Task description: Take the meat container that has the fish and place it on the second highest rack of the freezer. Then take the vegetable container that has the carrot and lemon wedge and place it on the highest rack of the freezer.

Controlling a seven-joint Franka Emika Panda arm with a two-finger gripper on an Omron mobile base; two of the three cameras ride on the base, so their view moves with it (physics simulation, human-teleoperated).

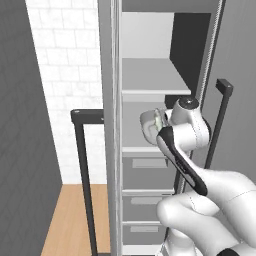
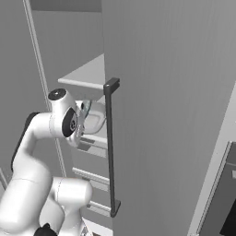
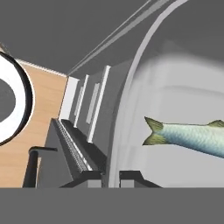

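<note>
The freezer [image 1: 150, 100] stands open ahead of the pincer, a tall narrow grey cabinet with a pale inside; two flat shelves [image 1: 152, 75] lie above and just beyond the pincer, and stacked grey drawers [image 1: 145, 170] sit below it; the dark door [image 2: 161, 115] with its long black handle [image 2: 109, 147] hangs just to the pincer's right in the right base view; a white tiled wall [image 1: 65, 75] and a strip of wooden floor [image 1: 70, 220] lie off to its left, past a second dark bar handle [image 1: 82, 165].

The pincer [image 3: 111, 175] is closed on the rim of the meat container [image 3: 175, 109]; in the hand view the two dark tips meet on the tub's thick edge; from the base views the hand [image 1: 162, 125] is largely covered by the white wrist, so the grip itself is hard to make out there.

The meat container is cut off at the right and top of the hand view, and only part of its pale rounded wall peeks past the wrist in the base views; the fish [image 3: 188, 136] lies inside it, tail toward the pincer, its head cut off at the edge.

The tub is carried in front of the lower of the two shelves, at the freezer's opening; whether it touches that shelf cannot be told.
</note>
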